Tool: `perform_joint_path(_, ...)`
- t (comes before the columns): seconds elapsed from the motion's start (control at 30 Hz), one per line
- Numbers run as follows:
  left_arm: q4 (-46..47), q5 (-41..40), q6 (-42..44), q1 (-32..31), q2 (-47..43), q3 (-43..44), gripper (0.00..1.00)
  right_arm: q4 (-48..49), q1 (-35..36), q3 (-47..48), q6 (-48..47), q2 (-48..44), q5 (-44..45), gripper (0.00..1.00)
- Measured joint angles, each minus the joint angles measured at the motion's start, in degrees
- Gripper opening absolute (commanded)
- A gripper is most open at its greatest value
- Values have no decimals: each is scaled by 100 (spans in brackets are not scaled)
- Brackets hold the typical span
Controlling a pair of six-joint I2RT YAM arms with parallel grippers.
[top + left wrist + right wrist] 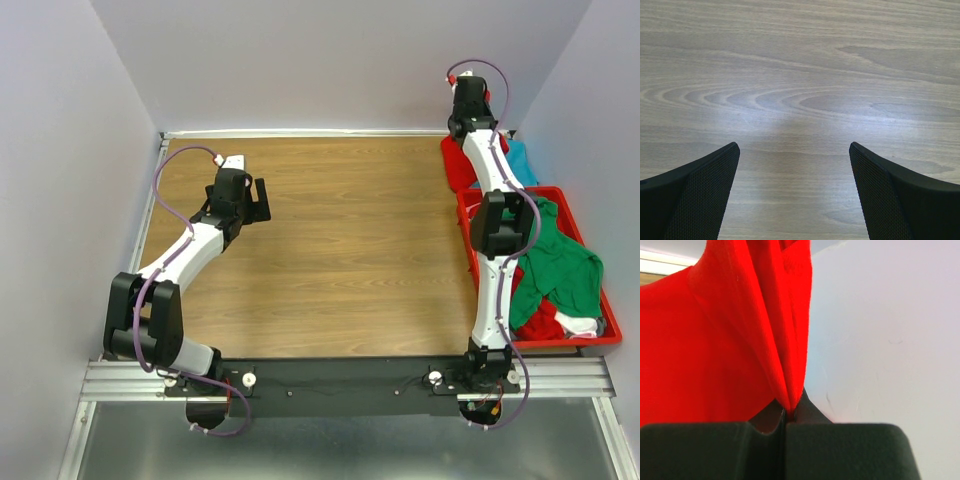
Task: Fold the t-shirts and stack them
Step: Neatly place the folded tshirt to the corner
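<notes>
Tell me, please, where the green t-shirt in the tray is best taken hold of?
Probably pinch a raised fold near the middle of the green t-shirt, coming straight down from above: it lies crumpled uppermost in the red tray, whose walls block a sideways approach.

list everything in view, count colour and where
table: 1, brown wood, under both arms
tray: 1, red, right side of table
green shirt: 1, green, heaped in tray
red shirt: 1, bright red, far right, pinched by right gripper
teal shirt: 1, teal, just beyond tray's far end
red cloth: 1, red, in tray under green shirt
white cloth: 1, white, near end of tray
left gripper: 1, black, open over bare table, left
right gripper: 1, black, shut on red shirt, far right
</notes>
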Motion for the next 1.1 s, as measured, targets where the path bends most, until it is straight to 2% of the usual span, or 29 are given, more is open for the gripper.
perform_joint_path(0.6,0,2,46,0,0,0,98,367,-492,-4,229,407,0,4)
perform_joint_path(0.77,0,2,66,0,0,0,98,496,-691,-46,343,503,-2,9)
perform_joint_path(0.93,0,2,81,0,0,0,98,745,-800,-68,387,625,-7,10)
perform_joint_path(1.03,2,2,90,0,0,0,98,885,-835,-79,431,776,-9,17)
perform_joint_path(1.1,2,2,94,0,0,0,98,922,-850,-79,442,866,-11,17)
